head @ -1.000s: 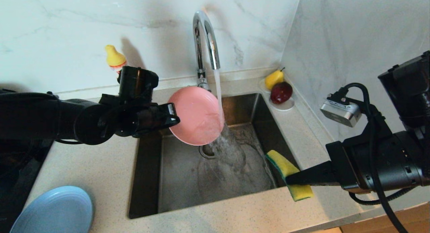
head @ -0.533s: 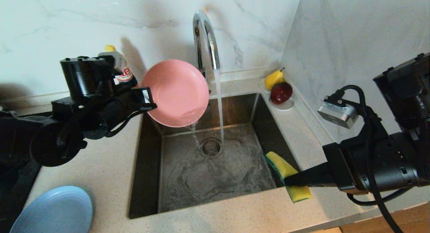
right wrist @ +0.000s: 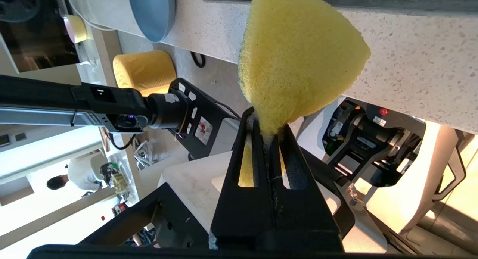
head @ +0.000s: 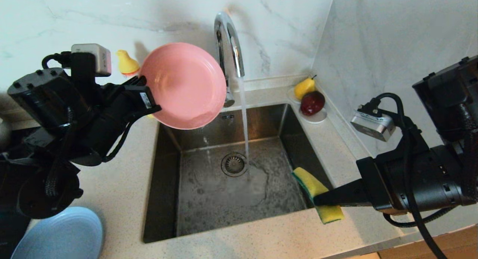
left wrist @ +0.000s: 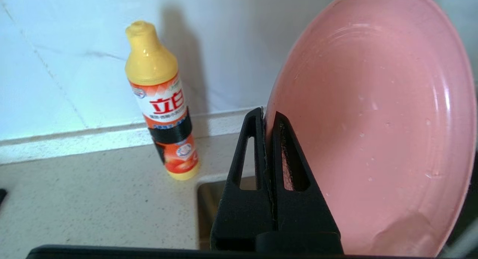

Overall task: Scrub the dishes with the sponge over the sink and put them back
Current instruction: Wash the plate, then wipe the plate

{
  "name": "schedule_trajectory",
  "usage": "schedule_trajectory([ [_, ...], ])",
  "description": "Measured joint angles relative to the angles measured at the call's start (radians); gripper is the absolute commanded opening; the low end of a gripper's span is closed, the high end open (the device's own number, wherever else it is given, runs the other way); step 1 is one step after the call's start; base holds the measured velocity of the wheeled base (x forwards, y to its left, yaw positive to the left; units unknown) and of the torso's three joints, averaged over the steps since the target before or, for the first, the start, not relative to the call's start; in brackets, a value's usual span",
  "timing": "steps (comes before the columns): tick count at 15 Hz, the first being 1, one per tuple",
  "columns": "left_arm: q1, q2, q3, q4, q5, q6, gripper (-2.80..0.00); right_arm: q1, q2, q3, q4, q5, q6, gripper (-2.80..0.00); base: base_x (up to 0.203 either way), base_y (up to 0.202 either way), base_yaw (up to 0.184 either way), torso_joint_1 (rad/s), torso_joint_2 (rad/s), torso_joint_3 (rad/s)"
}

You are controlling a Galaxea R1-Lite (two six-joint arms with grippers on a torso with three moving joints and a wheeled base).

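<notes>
Pink and round, the wide glossy pink plate is up in the air over the back left corner of the large square steel sink, next to the tall chrome tap. Water runs from the tap and falls beside the plate, not on it. The left end effector is pinched tight on the plate's rim, with 1 finger on each face. The plate is tipped up on its edge, and water drops sit on it.

The plate looks hard and stiff, so it will not bend. It is wet, so it may slip. The rim is the only thin part to hold, and a grip well onto the rim seems safest.

The right end effector is closed on the thin tail of the small yellow sponge with a green layer. It hangs by the sink's front right edge. The sponge looks soft and light, and it squashes where it is pinched.

A light-blue round plate rests on the pale speckled bench at the front left. An orange soap bottle with a yellow top stands by the wall.
</notes>
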Motion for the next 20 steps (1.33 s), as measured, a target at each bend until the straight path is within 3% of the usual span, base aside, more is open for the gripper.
schedule_trajectory([
  [4,0.0,-0.058,0.028,0.032,-0.024,-0.051,-2.8,0.0,-0.009,-0.028,0.004,0.003,0.0,-2.8,0.0,0.0,0.0,0.0,0.0,0.0],
  [7,0.0,-0.11,0.035,0.132,-0.043,-0.11,-2.8,0.003,-0.021,-0.061,0.01,0.004,0.002,-2.8,0.0,0.0,0.0,0.0,0.0,0.0],
  [12,0.0,-0.3,0.022,0.563,-0.252,-0.307,-2.8,0.016,-0.04,-0.116,0.031,0.006,0.004,-2.8,0.0,0.0,0.0,0.0,0.0,0.0],
  [14,0.0,-0.342,0.037,0.603,-0.259,-0.289,-2.8,0.033,-0.04,-0.166,0.065,0.006,0.004,-2.8,0.0,0.0,0.0,0.0,0.0,0.0],
  [20,-0.017,-0.398,0.099,0.435,-0.244,-0.129,-2.8,0.094,0.002,-0.342,0.178,0.005,0.004,-2.8,0.0,0.0,0.0,0.0,0.0,0.0],
])
